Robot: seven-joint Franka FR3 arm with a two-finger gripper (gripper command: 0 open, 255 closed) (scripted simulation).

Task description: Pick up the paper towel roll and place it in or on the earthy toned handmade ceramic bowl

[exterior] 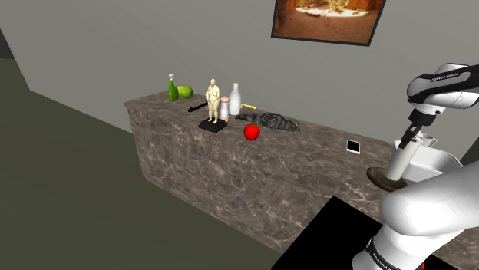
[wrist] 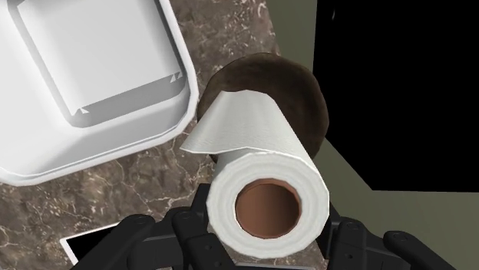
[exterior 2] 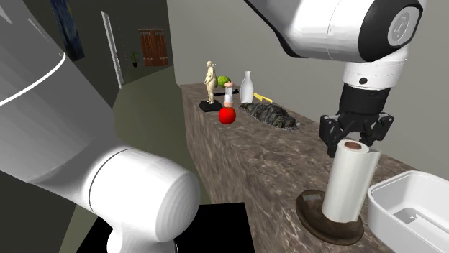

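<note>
The white paper towel roll [exterior 2: 349, 183] stands upright with its base in the shallow brown bowl [exterior 2: 316, 217], near the counter's front edge. My gripper [exterior 2: 357, 149] hangs straight over the roll's top with its black fingers spread to either side of the upper rim, open and only just overlapping it. The shoulder view has the roll [exterior: 398, 163] in the bowl [exterior: 377, 179] under the gripper [exterior: 405, 143]. Looking down from the wrist, I see the roll's brown core [wrist: 265, 207], a loose sheet flap, and the bowl [wrist: 303, 80] below.
A white tub [exterior 2: 411, 210] sits right beside the bowl. A small flat tablet [exterior: 353, 146] lies on the marble counter [exterior: 230, 165]. Farther along are a red apple [exterior: 252, 132], a dark crumpled heap [exterior: 272, 120], a figurine [exterior: 213, 103], bottles and a green sprayer.
</note>
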